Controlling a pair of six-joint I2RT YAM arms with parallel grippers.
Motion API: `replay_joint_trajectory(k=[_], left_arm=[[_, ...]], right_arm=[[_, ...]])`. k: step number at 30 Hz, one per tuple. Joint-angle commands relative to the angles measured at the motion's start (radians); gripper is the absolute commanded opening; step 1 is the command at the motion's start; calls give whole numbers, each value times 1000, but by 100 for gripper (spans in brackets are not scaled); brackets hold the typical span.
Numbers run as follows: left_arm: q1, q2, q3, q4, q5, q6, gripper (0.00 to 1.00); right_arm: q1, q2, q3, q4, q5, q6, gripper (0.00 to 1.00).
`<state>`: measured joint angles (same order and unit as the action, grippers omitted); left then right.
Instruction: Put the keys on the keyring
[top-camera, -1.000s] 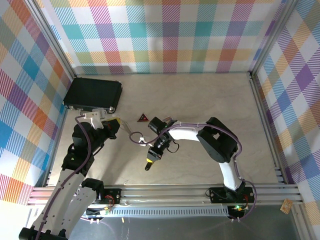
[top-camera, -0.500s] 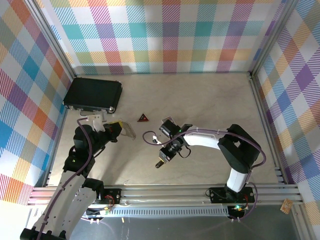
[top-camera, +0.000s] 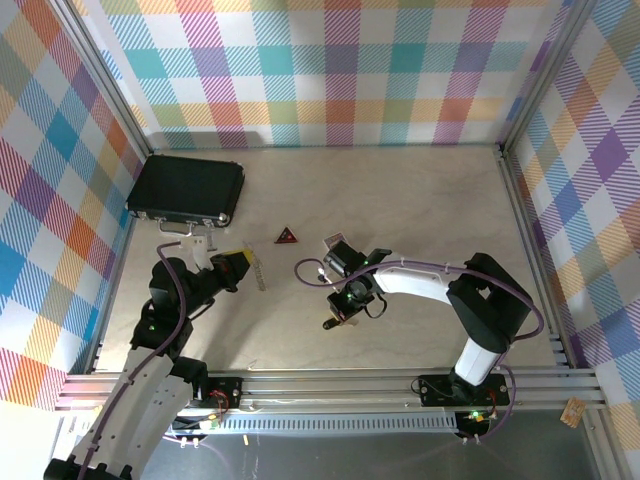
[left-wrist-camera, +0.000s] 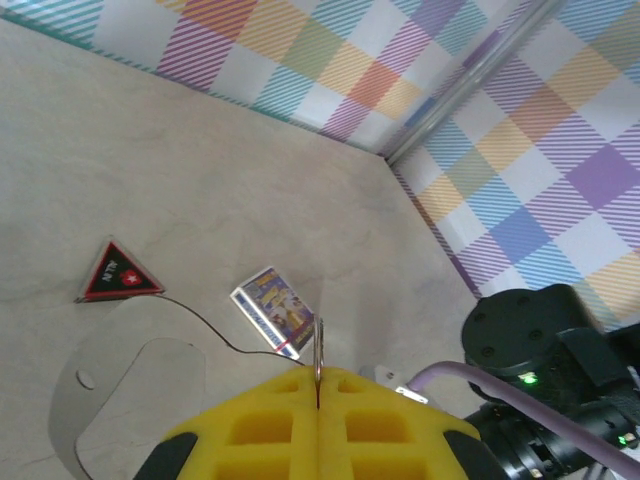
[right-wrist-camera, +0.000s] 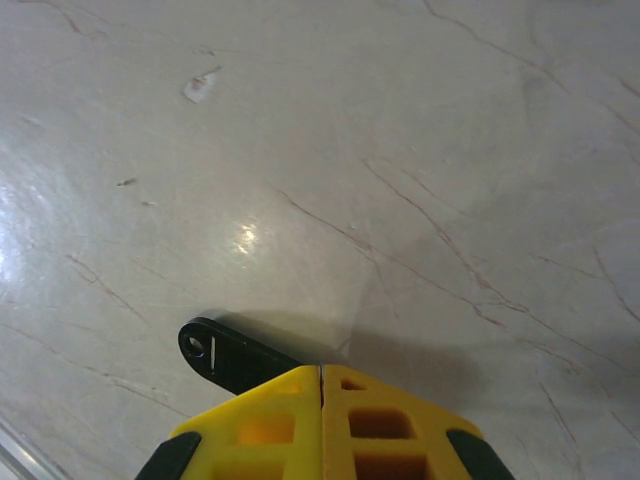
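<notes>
My right gripper is shut on the key. Its black rounded head with a small hole sticks out to the left just above the table, and the blade is hidden between the fingers. From above, this gripper and the key are near the table's middle front. The keyring, a thin wire loop, is held above the table in my left gripper, with a clear plastic piece on it. My left gripper is shut on a thin silvery flat piece seen edge-on; it is part of the keyring.
A red-and-black triangle lies behind the loop, and the purple card beside it. A black case sits at the back left. Aluminium rails and checked walls enclose the table. Open tabletop lies to the right and back.
My right gripper has carried the key to the right along the front. The wire loop has shifted right. My left gripper has moved a little to the right and front with the silvery piece in it.
</notes>
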<state>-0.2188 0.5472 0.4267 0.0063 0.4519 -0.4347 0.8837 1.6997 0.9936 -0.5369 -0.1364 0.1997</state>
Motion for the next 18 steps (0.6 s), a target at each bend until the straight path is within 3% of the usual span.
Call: replay_joint_trajectory(k=[1, 8, 18], left_arm=[[-23, -18, -12, 63, 46, -14, 0], [-50, -18, -16, 98, 62, -12, 0], [-53, -21, -8, 127, 80, -20, 0]], right_arm=[[-2, -23, -6, -25, 30, 33, 0], [-3, -35, 1, -35, 43, 44, 8], [-3, -116, -38, -1, 17, 95, 40]])
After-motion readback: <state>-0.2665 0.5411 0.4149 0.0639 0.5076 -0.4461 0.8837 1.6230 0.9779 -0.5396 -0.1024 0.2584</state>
